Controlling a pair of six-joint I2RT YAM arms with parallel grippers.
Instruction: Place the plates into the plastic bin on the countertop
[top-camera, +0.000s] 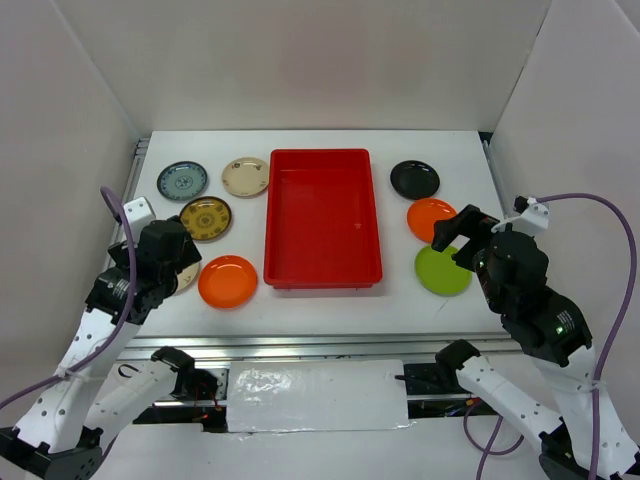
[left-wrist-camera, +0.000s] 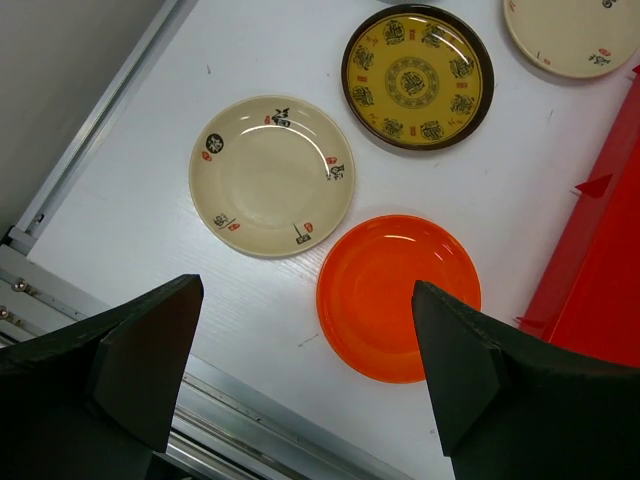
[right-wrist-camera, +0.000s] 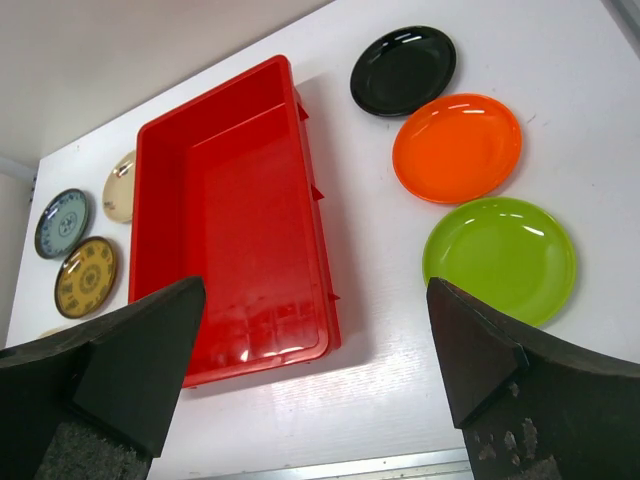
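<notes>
The left end effector (left-wrist-camera: 305, 300) has fingers (left-wrist-camera: 140, 350) of black, matt, smooth-looking plastic. The right end effector (right-wrist-camera: 315, 290) is the same matt black, with grainy, speckled patches low on its fingers (right-wrist-camera: 500, 420).

The counter (left-wrist-camera: 250, 50) beneath both is white and matt, with faint fine streaks. The metal rail (left-wrist-camera: 240, 415) nearest the left end effector is bare, with a dull sheen.

- **Between the left fingers:** the orange plate (left-wrist-camera: 398, 297) is smooth and glossy, with highlights.
- **Just ahead of it:** the cream plate (left-wrist-camera: 270, 175) is smooth and satin, with printed marks.
- **Further ahead:** the brown-and-gold plate (left-wrist-camera: 417, 76) is glossy.

Ahead of the right end effector:
- The plastic bin (right-wrist-camera: 160, 220) is red, smooth and glossy, with a reflective floor.
- The black plate (right-wrist-camera: 403, 68), second orange plate (right-wrist-camera: 457, 147) and lime green plate (right-wrist-camera: 498, 258) are all glossy.
</notes>
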